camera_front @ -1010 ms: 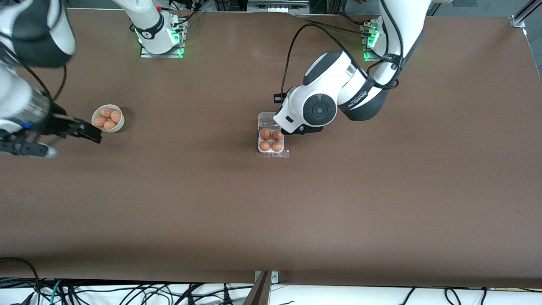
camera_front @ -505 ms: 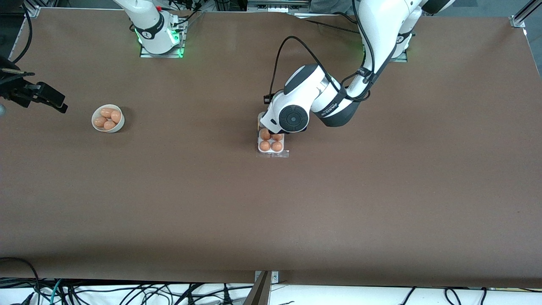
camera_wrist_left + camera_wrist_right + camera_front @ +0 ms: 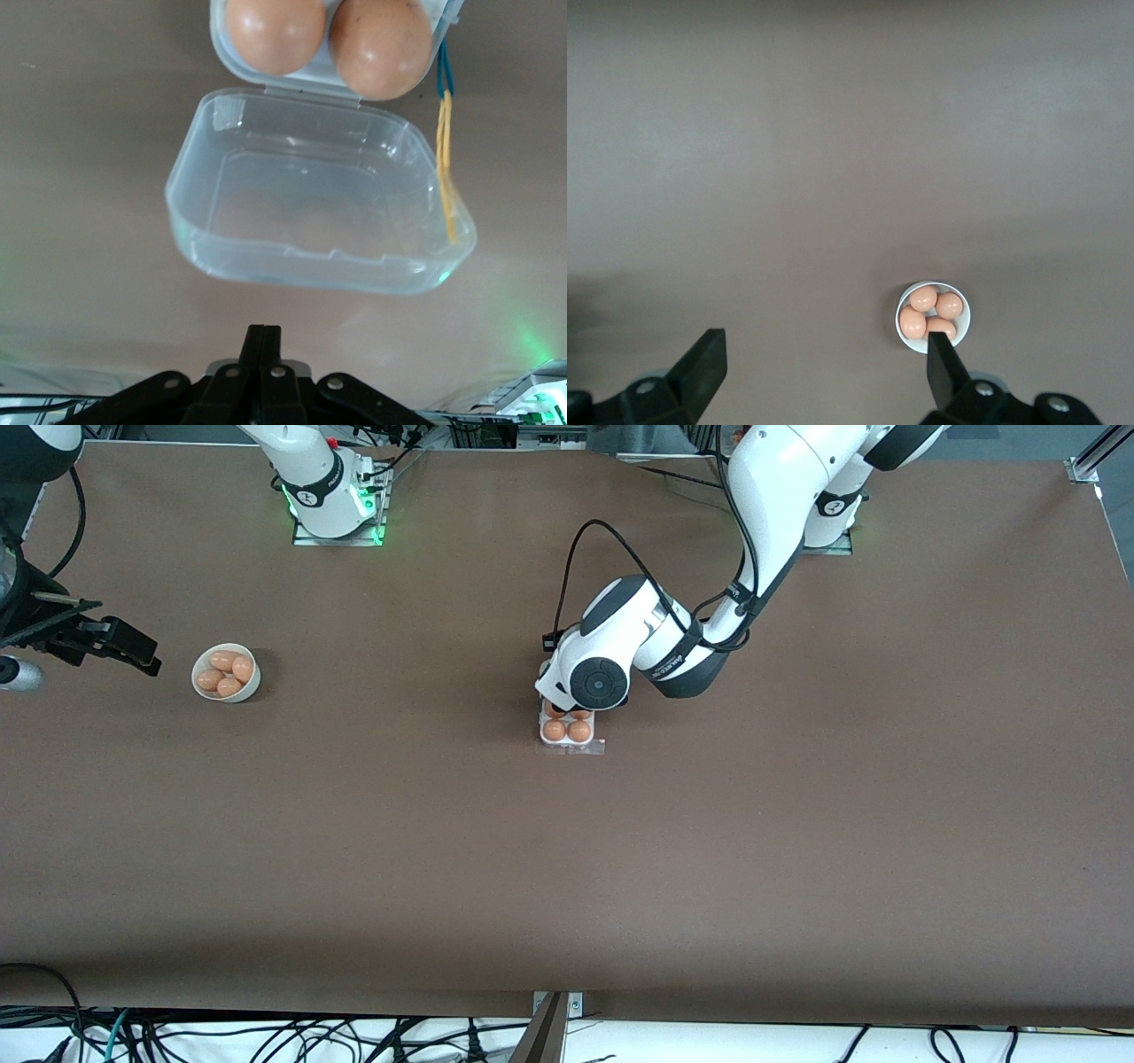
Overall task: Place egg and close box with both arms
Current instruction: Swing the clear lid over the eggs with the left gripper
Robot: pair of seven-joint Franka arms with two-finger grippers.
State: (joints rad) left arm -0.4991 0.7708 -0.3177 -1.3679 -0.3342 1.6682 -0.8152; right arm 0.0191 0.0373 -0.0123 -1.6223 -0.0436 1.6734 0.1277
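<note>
Box (image 3: 569,733) sits mid-table on the brown table (image 3: 567,850). Two eggs (image 3: 567,731) show in its cells nearer the front camera; the two farther cells are partly covered by the left arm's wrist. In the left wrist view the clear lid (image 3: 319,217) is swung open at its hinge, lying flat on the table beside the egg tray, on the side farther from the front camera.

Left gripper (image 3: 263,341) is over the open lid; its fingers are pressed together, nothing between them.

White bowl (image 3: 226,673) stands toward the right arm's end of the table, well apart from the box, holding four eggs (image 3: 932,312).

Right gripper (image 3: 819,359) is high over the table beside the bowl, fingers spread wide, empty.
</note>
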